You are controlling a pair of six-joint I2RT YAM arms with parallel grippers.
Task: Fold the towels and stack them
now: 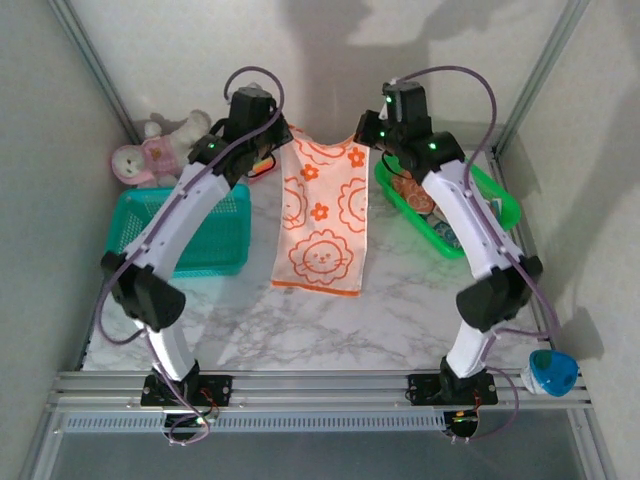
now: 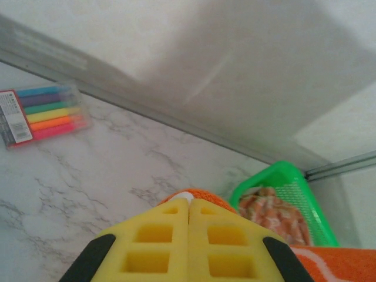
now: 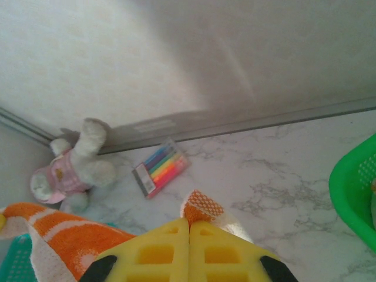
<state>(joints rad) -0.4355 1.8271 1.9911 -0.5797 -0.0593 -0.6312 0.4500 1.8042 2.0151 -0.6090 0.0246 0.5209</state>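
The top camera looks steeply down from behind the near table (image 1: 400, 310) edge. The 2 wrist cameras face the back wall (image 3: 176, 59) from close by, sharing the marker pack (image 3: 160, 175) and orange towel (image 3: 70, 238).

Two alike — the left arm (image 1: 190, 215) and the right arm (image 1: 470, 215) wear smooth white shells between bulky black joint housings. Just behind the jaws, the black wrist blocks carry small green lights. A thin purple cable (image 1: 455, 75) loops from behind the jaws back along each arm to a black base plate (image 1: 185, 387) with loose wires. The left gripper (image 2: 188, 204) and right gripper (image 3: 189, 223) have yellow fingers moulded with square recesses — black pieces flank them further back from the tips.
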